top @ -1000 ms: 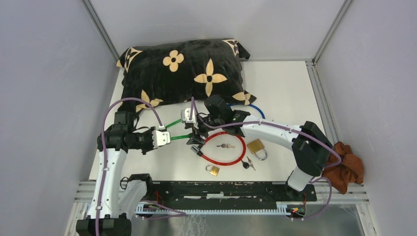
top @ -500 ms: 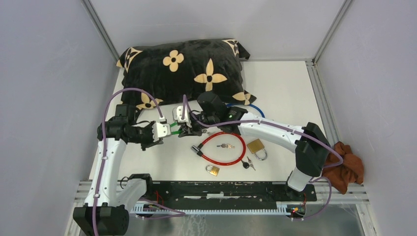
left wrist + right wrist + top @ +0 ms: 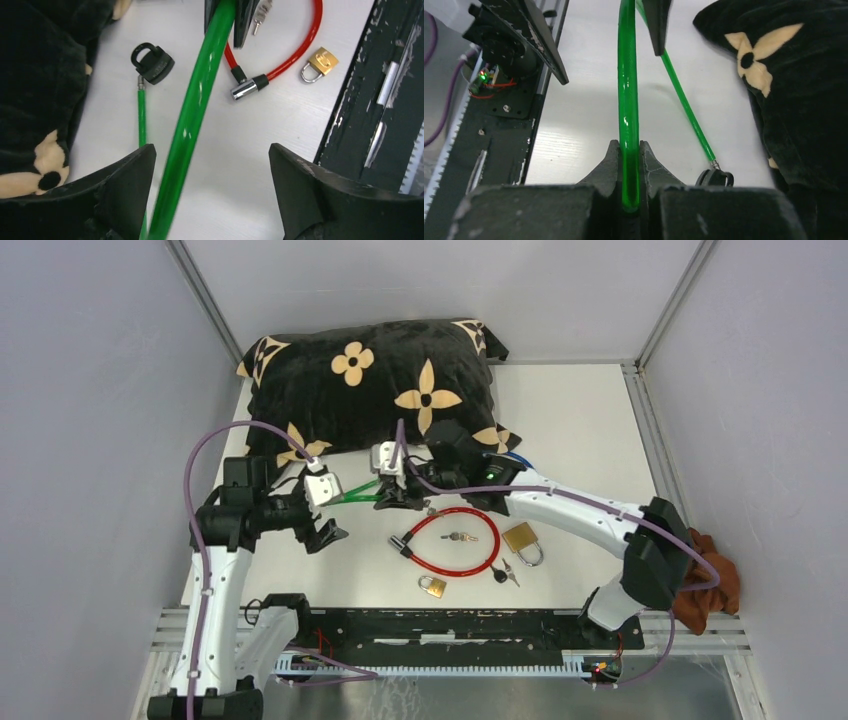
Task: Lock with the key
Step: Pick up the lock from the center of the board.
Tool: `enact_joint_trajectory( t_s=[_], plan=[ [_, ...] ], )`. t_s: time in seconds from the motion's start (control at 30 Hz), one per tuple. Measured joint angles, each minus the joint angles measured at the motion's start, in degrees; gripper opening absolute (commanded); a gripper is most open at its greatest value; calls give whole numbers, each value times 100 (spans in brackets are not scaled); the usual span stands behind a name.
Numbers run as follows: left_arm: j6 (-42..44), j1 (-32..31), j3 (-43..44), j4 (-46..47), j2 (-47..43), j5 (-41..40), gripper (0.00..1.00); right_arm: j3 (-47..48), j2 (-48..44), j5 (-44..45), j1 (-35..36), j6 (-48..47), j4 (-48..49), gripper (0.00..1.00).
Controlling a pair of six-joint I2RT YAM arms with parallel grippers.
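My right gripper (image 3: 392, 496) (image 3: 628, 145) is shut on the thick green cable (image 3: 356, 497) (image 3: 628, 75), which runs straight out from between its jaws. The cable's thin end (image 3: 142, 112) lies on the table beside a black padlock, by the pillow's edge. My left gripper (image 3: 325, 513) (image 3: 211, 150) stands open, with the green cable (image 3: 200, 95) passing loosely between its fingers near the left one. A small bunch of keys (image 3: 459, 536) lies inside the red cable lock (image 3: 495, 540) (image 3: 300, 50). A black-headed key (image 3: 503, 574) lies just below that loop.
A black pillow with tan flowers (image 3: 370, 380) fills the back of the table. A brass padlock (image 3: 520, 538) lies right of the red loop and a smaller one (image 3: 432, 586) (image 3: 320, 62) near the front rail. A blue cable (image 3: 515, 458) shows behind my right arm. A brown cloth (image 3: 710, 580) lies far right.
My right gripper closed on the green cable. My left gripper, shut on that cable before, has opened, let it go and moved up a little.
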Motion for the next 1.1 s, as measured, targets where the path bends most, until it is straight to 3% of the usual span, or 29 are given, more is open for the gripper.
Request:
enact_joint_trajectory(
  t_s=[0.07, 0.27, 0.43, 0.6, 0.87, 1.1],
  plan=[
    [-487, 0, -81, 372, -280, 11, 99, -326, -343, -157, -205, 271, 260, 0],
    [-2623, 0, -151, 1963, -935, 201, 100, -1303, -1624, -1082, -1231, 1504, 1572, 0],
    [-4258, 0, -157, 3545, -1423, 315, 100, -1547, -2190, -1399, -1832, 2120, 2221, 0],
    [-4870, -7, -444, 4518, -1963, 37, 100, -1578, -2273, -1478, -1939, 2793, 3082, 0],
    [-5117, -15, -992, 4909, -2223, -748, 97, -1506, -2238, -1611, -2114, 3517, 3842, 0],
    [-6610, -15, -2747, 6225, -2870, -682, 89, -1506, -2935, -1718, -2186, 3567, 3862, 0]
  ],
)
